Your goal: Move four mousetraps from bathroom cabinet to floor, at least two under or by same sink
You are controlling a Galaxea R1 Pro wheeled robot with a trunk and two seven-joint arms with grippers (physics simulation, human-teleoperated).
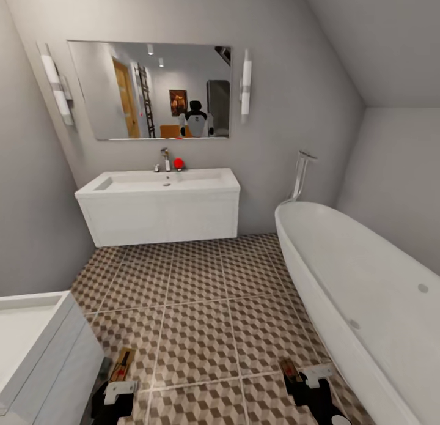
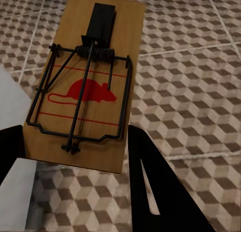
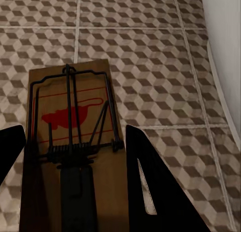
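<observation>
left gripper [image 2: 75,157] clamped on tan wooden mousetrap with red mouse print [image 2: 85,86], right gripper [image 3: 75,157] likewise gripping second mousetrap [image 3: 70,137], both over cube-patterned tile floor [image 1: 201,303], white rectangular sink [image 1: 162,181] ahead

Mousetrap [image 2: 85,86] center frame: matt tan wood board w/ dark metal wire spring, red printed mouse. Floor [image 1: 201,303] tiles: smooth, cube print, pale grout. Bathtub [image 1: 366,290] at right & sink [image 1: 162,183]: smooth white. Tap [image 1: 165,159]: shiny chrome.

both arms low and near, left gripper [image 1: 116,385] and right gripper [image 1: 302,376] each clamped on a mousetrap [image 2: 83,86]
</observation>
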